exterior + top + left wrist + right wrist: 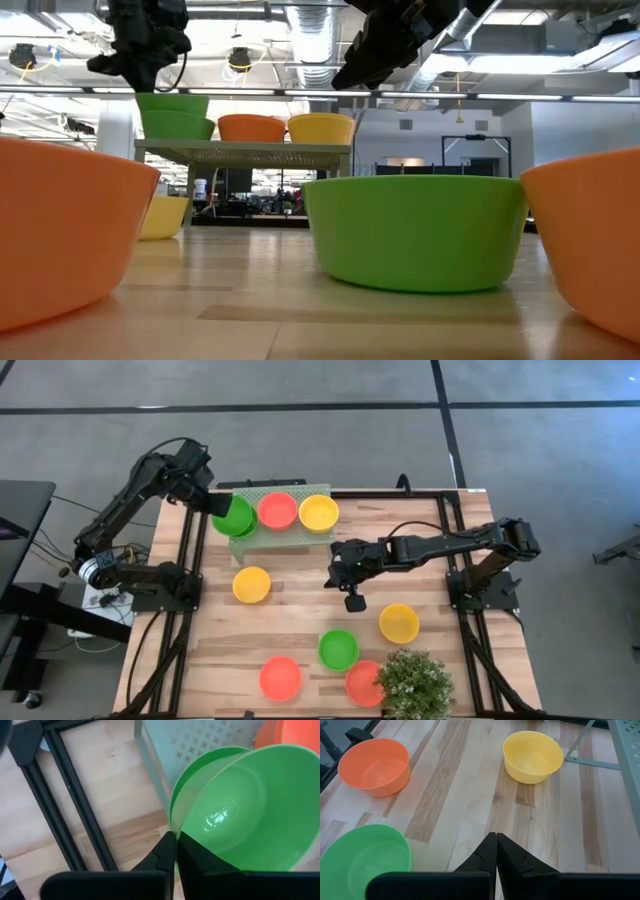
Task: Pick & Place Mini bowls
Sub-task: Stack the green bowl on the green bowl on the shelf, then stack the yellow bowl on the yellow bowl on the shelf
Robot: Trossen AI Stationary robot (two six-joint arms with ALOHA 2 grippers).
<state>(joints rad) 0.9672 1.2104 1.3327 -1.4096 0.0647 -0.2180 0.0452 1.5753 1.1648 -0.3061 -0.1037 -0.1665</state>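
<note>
One green bowl (260, 815) against left tool (175, 851).

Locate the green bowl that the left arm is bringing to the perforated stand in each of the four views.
High view: green bowl at the stand's left end, over a second green bowl.
Low view: top of the green pair, upper left, on the stand.
Left wrist view: fills the right half, its rim pinched in the left gripper.
Right wrist view: not in it.
Shared landmark: the perforated stand.

Grey floor (330, 385) crossed by dark seams; overhead, silver ducts (315, 45) and strip lights (560, 96).
</note>
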